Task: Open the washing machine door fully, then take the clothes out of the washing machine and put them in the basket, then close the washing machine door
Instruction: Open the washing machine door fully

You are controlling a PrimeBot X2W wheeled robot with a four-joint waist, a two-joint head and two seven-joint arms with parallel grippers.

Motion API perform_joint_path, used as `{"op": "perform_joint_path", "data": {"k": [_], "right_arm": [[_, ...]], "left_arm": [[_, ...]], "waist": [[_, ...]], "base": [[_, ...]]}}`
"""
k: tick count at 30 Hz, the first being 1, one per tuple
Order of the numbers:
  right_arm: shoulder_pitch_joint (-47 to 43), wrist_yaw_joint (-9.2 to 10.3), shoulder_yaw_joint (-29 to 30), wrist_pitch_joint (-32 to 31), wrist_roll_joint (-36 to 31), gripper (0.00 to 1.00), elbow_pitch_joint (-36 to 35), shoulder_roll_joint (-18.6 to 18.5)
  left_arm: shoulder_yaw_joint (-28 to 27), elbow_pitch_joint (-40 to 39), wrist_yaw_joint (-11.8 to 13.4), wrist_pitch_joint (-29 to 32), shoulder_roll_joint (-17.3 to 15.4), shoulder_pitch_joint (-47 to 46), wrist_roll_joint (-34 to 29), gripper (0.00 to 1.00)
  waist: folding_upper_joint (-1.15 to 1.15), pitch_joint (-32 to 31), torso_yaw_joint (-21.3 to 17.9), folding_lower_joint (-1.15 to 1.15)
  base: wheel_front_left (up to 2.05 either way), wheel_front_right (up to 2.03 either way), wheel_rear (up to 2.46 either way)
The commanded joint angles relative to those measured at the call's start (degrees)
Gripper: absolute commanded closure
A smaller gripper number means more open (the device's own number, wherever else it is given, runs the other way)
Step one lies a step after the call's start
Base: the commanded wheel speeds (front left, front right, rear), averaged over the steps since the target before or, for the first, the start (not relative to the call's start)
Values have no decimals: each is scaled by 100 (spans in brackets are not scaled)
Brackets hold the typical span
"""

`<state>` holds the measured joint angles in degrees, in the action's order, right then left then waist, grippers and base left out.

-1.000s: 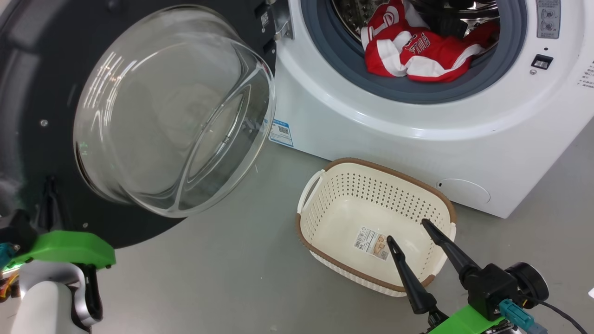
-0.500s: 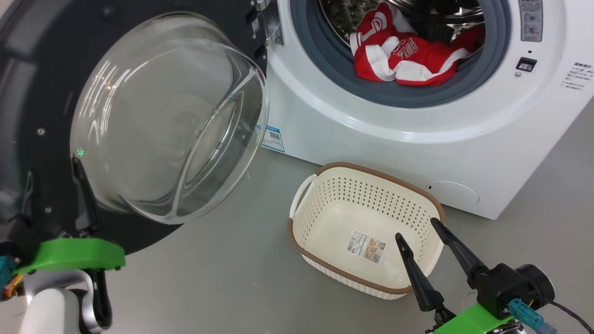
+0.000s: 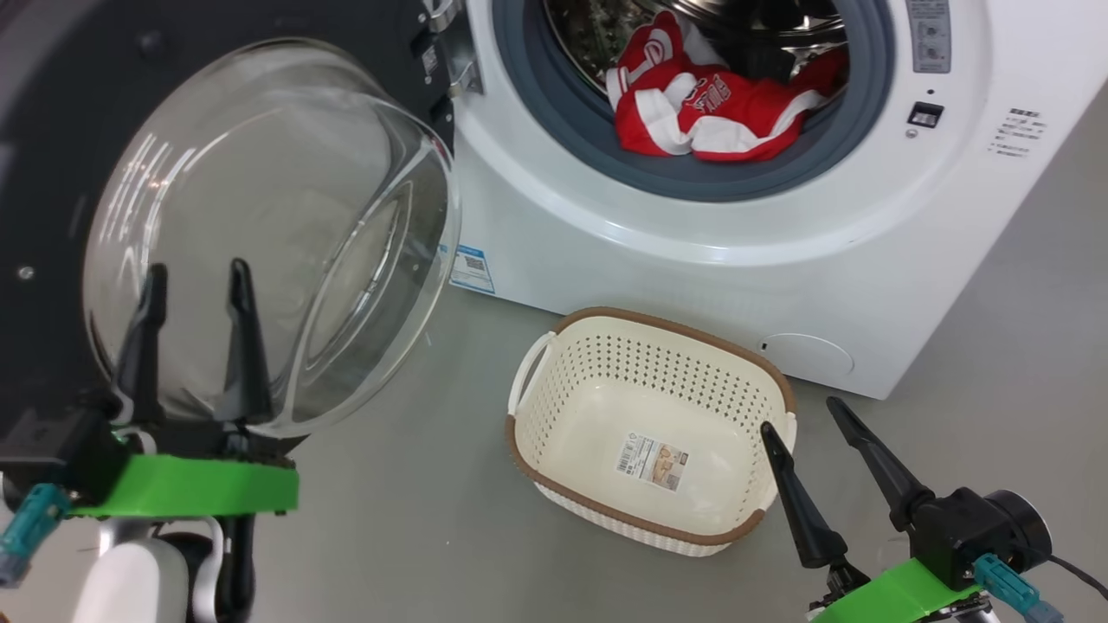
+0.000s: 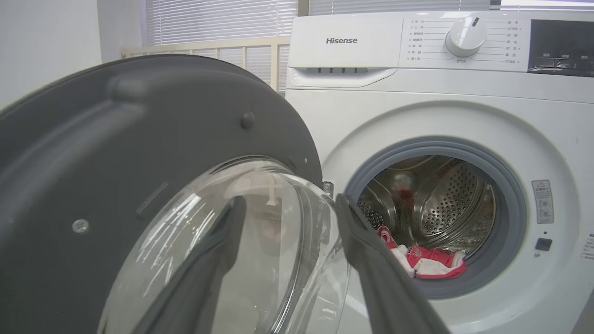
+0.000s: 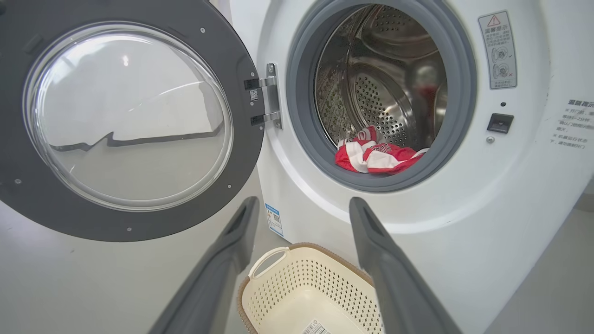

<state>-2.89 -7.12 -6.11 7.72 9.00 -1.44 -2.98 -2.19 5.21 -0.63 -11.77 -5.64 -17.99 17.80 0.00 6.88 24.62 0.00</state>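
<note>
head view: the door (image 3: 52, 173) of the washing machine (image 3: 692, 251) stands wide open on the left in the picture, so the round hole is free to reach into. the clothes (image 3: 701, 117) lie in a red and white heap inside the washing machine, just behind the grey ring. the basket (image 3: 658, 324) sits on the floor right in front of the washing machine, below the hole. i think it is there so the clothes have a short way to go. it has nothing in it but a sticker. the left fingers (image 3: 244, 355) are spread apart and hold nothing. they point up in front of the door's glass. the right fingers (image 3: 796, 502) are spread too, with nothing in them, beside the basket on the side away from the washing machine.

left wrist view: the fingers look past the glass toward the washing machine's hole. i cannot tell if they touch the glass.

right wrist view: these fingers point at the washing machine's front, below the clothes. i think taking the clothes out comes next.
</note>
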Motion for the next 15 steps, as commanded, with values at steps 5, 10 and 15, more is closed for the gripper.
{"op": "perform_joint_path", "data": {"k": [5,10,15], "right_arm": [[290,-36,-10,210,-34,0,-34,11],[314,-36,142,338,-48,0,16,11],[308,-36,228,422,-29,0,43,11]], "left_arm": [[49,-265,-272,183,-194,123,94,0],[283,-281,-383,296,-189,191,130,0],[407,-235,-419,346,-223,272,107,0]], "waist": [[0,-67,-399,0],[0,-97,-708,0],[0,-133,-963,0]], "base": [[0,0,0],[0,0,0],[0,0,0]]}}
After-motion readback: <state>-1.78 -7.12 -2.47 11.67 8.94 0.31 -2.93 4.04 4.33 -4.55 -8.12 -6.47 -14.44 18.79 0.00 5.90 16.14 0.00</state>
